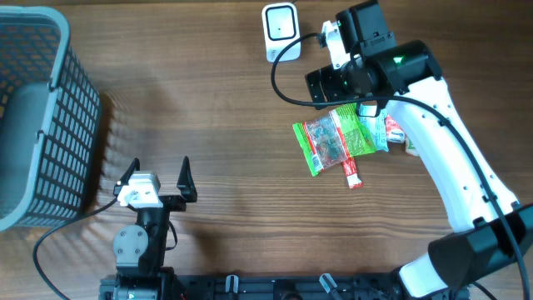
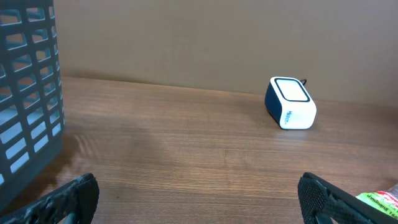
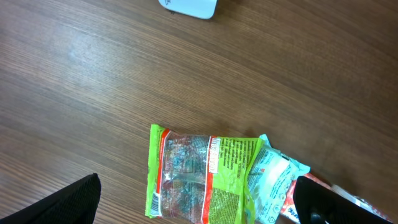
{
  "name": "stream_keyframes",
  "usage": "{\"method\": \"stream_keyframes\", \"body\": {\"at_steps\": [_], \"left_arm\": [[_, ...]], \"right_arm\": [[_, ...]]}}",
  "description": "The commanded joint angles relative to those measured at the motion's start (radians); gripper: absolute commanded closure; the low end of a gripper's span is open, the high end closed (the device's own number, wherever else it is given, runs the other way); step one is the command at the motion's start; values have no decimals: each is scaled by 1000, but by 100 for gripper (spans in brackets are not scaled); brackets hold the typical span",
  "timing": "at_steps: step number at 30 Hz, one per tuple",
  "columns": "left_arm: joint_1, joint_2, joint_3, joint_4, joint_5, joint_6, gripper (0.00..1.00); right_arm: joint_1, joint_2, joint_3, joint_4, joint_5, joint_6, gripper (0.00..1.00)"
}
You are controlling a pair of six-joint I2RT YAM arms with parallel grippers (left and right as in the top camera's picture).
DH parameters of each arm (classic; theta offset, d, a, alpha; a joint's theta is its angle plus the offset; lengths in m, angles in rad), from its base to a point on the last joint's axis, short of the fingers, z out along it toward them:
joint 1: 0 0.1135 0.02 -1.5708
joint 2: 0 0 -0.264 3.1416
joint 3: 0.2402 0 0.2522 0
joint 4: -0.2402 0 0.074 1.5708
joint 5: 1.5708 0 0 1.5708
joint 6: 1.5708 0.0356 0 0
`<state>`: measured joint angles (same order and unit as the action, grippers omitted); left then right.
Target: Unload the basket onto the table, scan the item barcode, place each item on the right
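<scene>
My left arm (image 1: 137, 242) is folded low and close to its base, and the left gripper (image 1: 158, 173) points forward with jaws spread wide. My right arm (image 1: 454, 158) is stretched far forward, and the right gripper (image 3: 199, 202) faces downward, jaws also fully apart.

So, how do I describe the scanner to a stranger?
Look at the far edge of the wooden table, right of the middle. The scanner is a small white box with a dark side; the packets near it are flat and colourful.

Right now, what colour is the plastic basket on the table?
Grey; the basket shows best in the overhead view.
</scene>
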<state>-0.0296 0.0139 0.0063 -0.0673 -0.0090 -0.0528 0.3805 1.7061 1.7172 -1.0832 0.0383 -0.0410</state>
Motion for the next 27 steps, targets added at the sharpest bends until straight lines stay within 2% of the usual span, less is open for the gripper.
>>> {"method": "stream_keyframes", "body": {"at_steps": [1, 4, 6, 10, 14, 19, 23, 27], "left_arm": [[8, -6, -1, -8, 19, 19, 0], [8, -6, 0, -8, 19, 19, 0], [8, -6, -1, -8, 19, 19, 0], [8, -6, -1, -8, 19, 19, 0], [8, -6, -1, -8, 19, 19, 0], [8, -6, -1, -8, 19, 19, 0], [8, -6, -1, -8, 19, 19, 0], [8, -6, -1, -8, 19, 19, 0]], "right_arm": [[-2, -135, 2, 3, 14, 18, 0], [-2, -269, 2, 5, 19, 8, 0], [-2, -500, 2, 39, 36, -89, 0], [-17, -818, -18, 64, 37, -117, 0], [-32, -1110, -18, -11, 35, -116, 0], [-169, -1358, -86, -141, 17, -113, 0], [-254, -1495, -266, -106, 13, -111, 0], [-308, -1628, -586, 147, -35, -87, 0]]}}
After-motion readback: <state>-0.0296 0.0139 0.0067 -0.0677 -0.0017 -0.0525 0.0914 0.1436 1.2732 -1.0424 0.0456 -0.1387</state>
